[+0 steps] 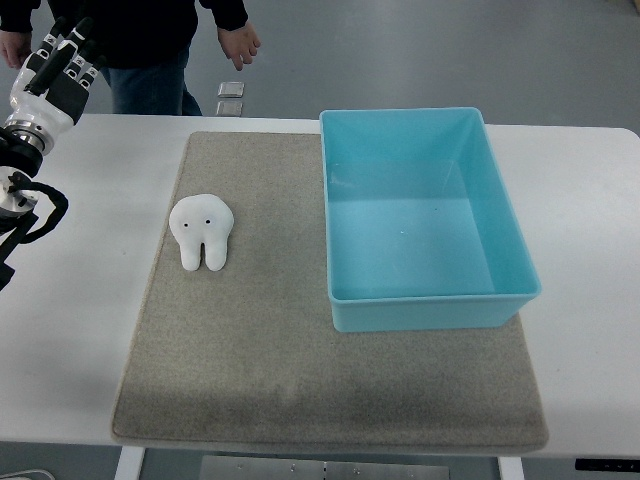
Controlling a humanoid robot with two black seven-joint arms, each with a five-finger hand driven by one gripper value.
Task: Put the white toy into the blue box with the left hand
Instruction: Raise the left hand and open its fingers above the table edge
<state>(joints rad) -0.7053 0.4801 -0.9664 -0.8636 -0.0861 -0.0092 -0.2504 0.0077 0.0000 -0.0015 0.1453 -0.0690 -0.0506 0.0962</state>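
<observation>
Nearest the camera, the front edge of the white tabletop [70,380] runs along the bottom of the view, carrying a grey rectangular mat [300,380] that covers most of its centre.

On the left half of the mat lies the white toy [202,231], a tooth-shaped soft figure with two small dark eyes and two stubby legs pointing toward the camera. It rests flat on the mat, untouched by any hand.

To the right of the toy, well apart from it, stands the blue box [430,312], an open rectangular bin. Its near part sits on the mat's right half, and its far wall reaches just past the mat's far edge. The interior shows only bare floor.

At the far left, the left hand [58,68] is raised above the tabletop's far left corner, well away from the toy. The forearm enters from the left edge and angles up and away from the camera. The black-and-white fingers [75,50] are released, extended loosely and holding nothing. The right arm does not show.

Beyond the tabletop, a person [150,40] in dark clothing stands on the grey floor, one bare hand [240,45] hanging open. Two small square plates [230,98] are set in the floor just behind the tabletop edge.
</observation>
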